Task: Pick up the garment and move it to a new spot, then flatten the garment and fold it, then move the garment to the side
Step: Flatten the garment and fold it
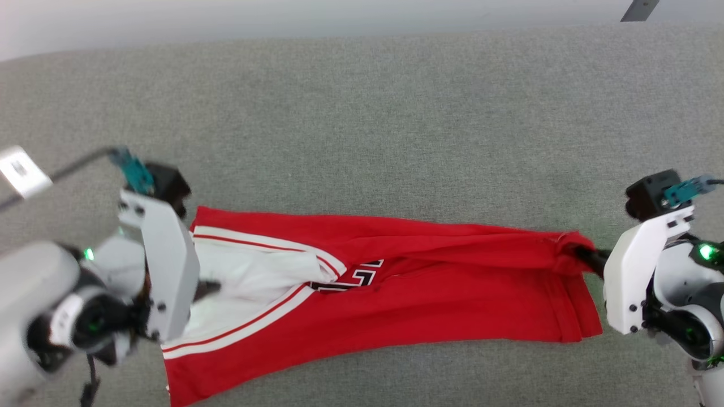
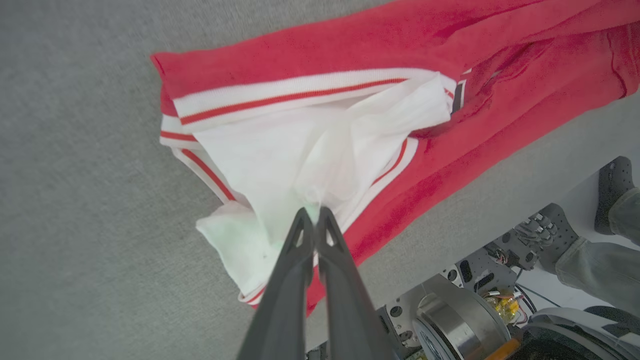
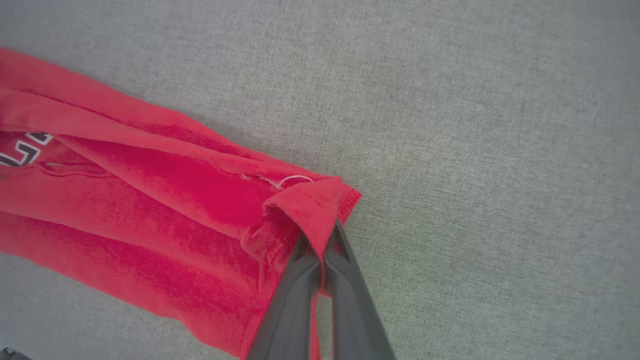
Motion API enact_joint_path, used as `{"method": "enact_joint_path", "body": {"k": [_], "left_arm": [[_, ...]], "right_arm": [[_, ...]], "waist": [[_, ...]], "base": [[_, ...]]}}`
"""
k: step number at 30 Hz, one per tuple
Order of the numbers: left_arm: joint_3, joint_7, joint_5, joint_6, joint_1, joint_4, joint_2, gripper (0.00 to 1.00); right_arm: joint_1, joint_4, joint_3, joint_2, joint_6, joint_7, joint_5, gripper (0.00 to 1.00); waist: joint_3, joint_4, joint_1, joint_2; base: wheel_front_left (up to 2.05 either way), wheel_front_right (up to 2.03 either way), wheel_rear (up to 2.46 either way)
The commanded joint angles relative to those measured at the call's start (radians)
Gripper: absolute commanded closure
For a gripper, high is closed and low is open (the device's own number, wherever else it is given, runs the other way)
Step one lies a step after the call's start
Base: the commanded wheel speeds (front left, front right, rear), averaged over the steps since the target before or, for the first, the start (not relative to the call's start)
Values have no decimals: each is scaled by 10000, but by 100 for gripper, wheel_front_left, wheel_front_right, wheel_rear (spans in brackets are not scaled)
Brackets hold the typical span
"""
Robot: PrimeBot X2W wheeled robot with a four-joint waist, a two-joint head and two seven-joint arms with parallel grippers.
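The head camera looks steeply down from high over the grey fabric surface [image 1: 362, 113], taking in the whole garment [image 1: 441, 311]. The left wrist camera sits close above its white sleeve end [image 2: 280, 165], facing along the left gripper [image 2: 311, 216]. The right wrist camera sits close at the red hem corner [image 3: 310, 205]. Head and right wrist views share the black lettering [image 1: 350, 277].

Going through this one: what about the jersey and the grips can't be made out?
- Lettering on the garment: head view, mostly folded under red cloth.
- Left gripper fingertips: head view, blurred, sticking out past its own pale wrist plate.
- Garment's near corner: head view, cut by the bottom edge.
- Person: left wrist view, cut by the right edge.
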Motion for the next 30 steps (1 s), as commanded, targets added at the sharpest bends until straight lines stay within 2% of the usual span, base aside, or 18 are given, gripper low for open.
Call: {"method": "enact_joint_path", "body": {"k": [1, 4, 10, 11, 12, 13, 14, 15, 16, 17, 18, 19, 26, 30], "left_arm": [[-87, -69, -1, 84, 212, 40, -29, 100], [-338, -20, -179, 73, 636, 504, -303, 100], [-438, -164, -412, -368, 982, 2189, -1035, 100], [-457, -142, -432, -441, 992, 2407, -1131, 92], [-432, -190, -445, -514, 973, 2609, -1221, 66], [-408, -232, -481, -603, 966, 2772, -1317, 57], [-400, -229, -479, -685, 940, 2906, -1375, 48], [-379, -305, -441, -782, 895, 3009, -1426, 5], [-373, -342, -396, -868, 866, 3097, -1469, 0], [-352, -418, -394, -945, 869, 3178, -1511, 0], [-317, -471, -453, -987, 897, 3231, -1566, 0], [-300, -538, -452, -1058, 920, 3258, -1610, 0], [-238, -908, -430, -1116, 1165, 3118, -1609, 0], [-74, -1544, -293, -984, 1368, 2817, -1451, 0]], "right_arm": [[126, -23, 37, 48, -17, 99, 108, 100], [133, 115, 112, 116, -17, 221, 151, 100], [-241, 669, 421, 307, -17, 398, 221, 100], [-307, 758, 492, 321, -17, 398, 224, 100], [-410, 822, 538, 305, -17, 336, 228, 100], [-464, 898, 572, 281, -17, 307, 243, 100], [-493, 969, 609, 268, -17, 267, 301, 89], [-541, 976, 643, 237, -17, 172, 336, 58], [-585, 1002, 668, 189, -17, 96, 346, 37], [-580, 1062, 683, 142, -17, 71, 398, 24], [-552, 1097, 690, 100, -17, 58, 456, 4], [-541, 1107, 664, 53, -17, 4, 476, 0], [-230, 1065, 518, -170, -17, 96, 862, 0], [85, 757, 250, -182, -17, 133, 1139, 0]], "waist": [[32, -22, 0, 0], [68, -60, 0, 0], [32, -141, 0, 0], [3, -144, 0, 0], [-17, -139, 0, 0], [-54, -127, 0, 0], [-86, -113, 0, 0], [-131, -88, 0, 0], [-183, -64, 0, 0], [-244, -39, 0, 0], [-323, -8, 0, 0], [-404, 23, 0, 0], [-1024, 164, 0, 0], [-1438, 255, 0, 0]], "base": [[0, 0, 0], [0, 0, 0], [0, 0, 0], [0, 0, 0], [0, 0, 0], [0, 0, 0], [0, 0, 0], [0, 0, 0], [0, 0, 0], [0, 0, 0], [0, 0, 0], [0, 0, 0], [0, 0, 0], [0, 0, 0]]}}
